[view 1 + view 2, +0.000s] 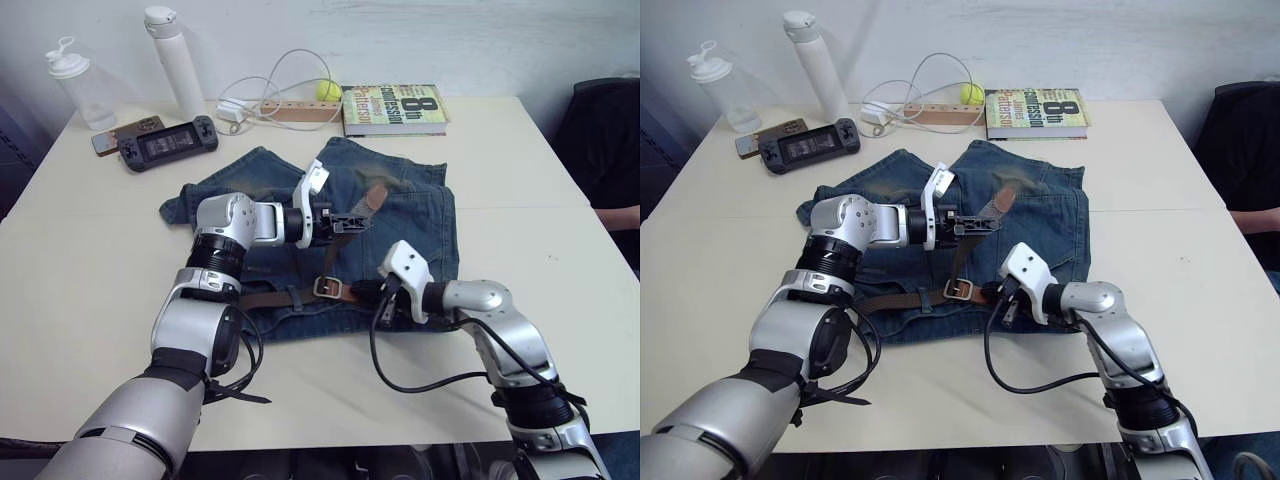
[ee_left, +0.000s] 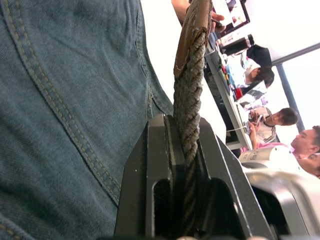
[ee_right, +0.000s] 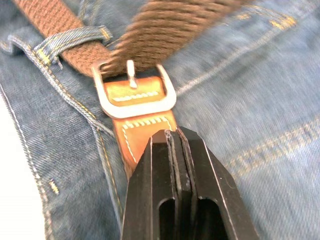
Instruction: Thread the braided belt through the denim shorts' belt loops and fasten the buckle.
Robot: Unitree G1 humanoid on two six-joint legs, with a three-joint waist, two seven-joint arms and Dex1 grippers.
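Left eye view: left gripper (image 1: 345, 222) clamps the belt (image 1: 329, 256), tip aimed at one o'clock; right gripper (image 1: 368, 292) pinches the leather beside the buckle (image 1: 328, 287).

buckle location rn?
In the left eye view the buckle lies on the waistband of the denim shorts, near the middle of the table, just to the left of the right claw, with the braided belt passing through it.

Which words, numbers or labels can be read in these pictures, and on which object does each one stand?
"8" followed by a small "th": large figure on the cover of the book at the far edge of the table.
The other large words on that cover: too blurred to read.
Handheld game console, phone beside it, two bottles: no readable text.
Denim shorts, braided belt, buckle: no text.
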